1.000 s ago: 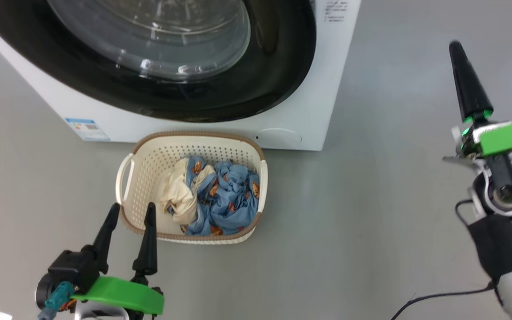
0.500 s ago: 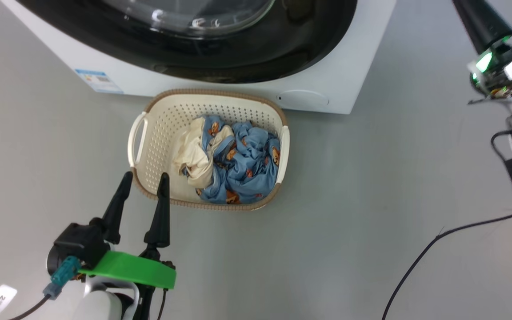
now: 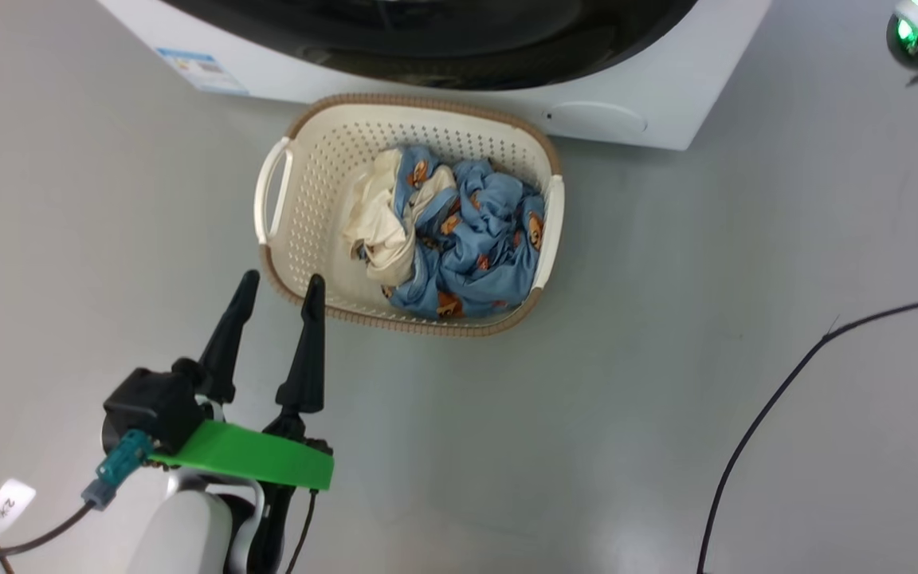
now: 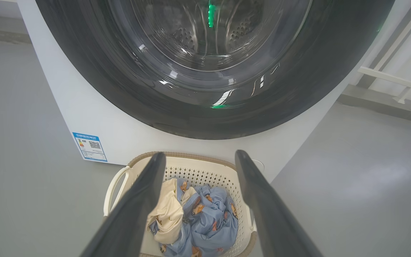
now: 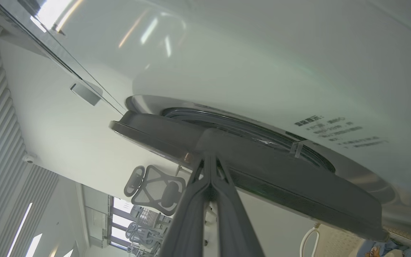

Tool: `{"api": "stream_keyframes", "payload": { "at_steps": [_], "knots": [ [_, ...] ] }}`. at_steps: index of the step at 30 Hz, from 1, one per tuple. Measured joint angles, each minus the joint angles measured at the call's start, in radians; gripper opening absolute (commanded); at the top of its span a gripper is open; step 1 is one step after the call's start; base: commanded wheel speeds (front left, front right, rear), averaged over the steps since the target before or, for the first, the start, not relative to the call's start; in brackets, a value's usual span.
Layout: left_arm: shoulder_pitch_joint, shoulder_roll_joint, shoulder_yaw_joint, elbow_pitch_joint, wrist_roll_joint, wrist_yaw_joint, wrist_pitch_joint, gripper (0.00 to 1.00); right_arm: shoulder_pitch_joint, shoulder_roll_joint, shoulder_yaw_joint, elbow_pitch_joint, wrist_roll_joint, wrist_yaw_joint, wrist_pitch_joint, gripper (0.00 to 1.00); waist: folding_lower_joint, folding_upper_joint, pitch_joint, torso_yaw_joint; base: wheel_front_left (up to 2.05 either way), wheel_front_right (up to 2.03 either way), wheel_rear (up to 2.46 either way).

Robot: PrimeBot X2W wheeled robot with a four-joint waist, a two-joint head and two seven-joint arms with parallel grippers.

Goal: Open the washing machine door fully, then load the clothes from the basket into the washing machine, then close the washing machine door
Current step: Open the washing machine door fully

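bare floor (image 3: 666, 359) around basket (image 3: 323, 171), washing machine door (image 4: 120, 101) covers drum (image 4: 236, 32)

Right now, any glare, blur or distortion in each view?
Head view: sharp, cream perforated plastic basket evenly lit. Left wrist view: green and white glints on glossy black door ring, left gripper's fingers soft. Right wrist view: wide-angle bending, streaky glare on white boxy washer.

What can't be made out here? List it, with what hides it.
Head view: the top edge cuts off most of the washing machine door.
Left wrist view: the blue label print is too small to read; the left gripper's fingers hide parts of the basket.
Right wrist view: unclear whether the right gripper touches the door.
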Motion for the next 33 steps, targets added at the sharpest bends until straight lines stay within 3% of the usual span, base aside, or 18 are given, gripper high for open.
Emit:
{"api": "stream_keyframes", "payload": {
  "at_steps": [15, 33],
  "knots": [
    [-0.053, -0.005, -0.027, -0.012, -0.034, 0.000, 0.000, 1.00, -0.172, 0.007, 0.021, 0.075, -0.057, 0.000, 0.063, 0.00, 0.0000, 0.0000, 0.090, 0.058, 0.00, 0.00, 0.00],
    [-0.067, -0.013, -0.032, -0.027, -0.067, 0.000, 0.000, 1.00, -0.231, 0.012, 0.041, 0.103, -0.100, 0.000, 0.090, 0.00, 0.0000, 0.0000, 0.123, 0.089, 0.00, 0.00, 0.00]
  ]
}}
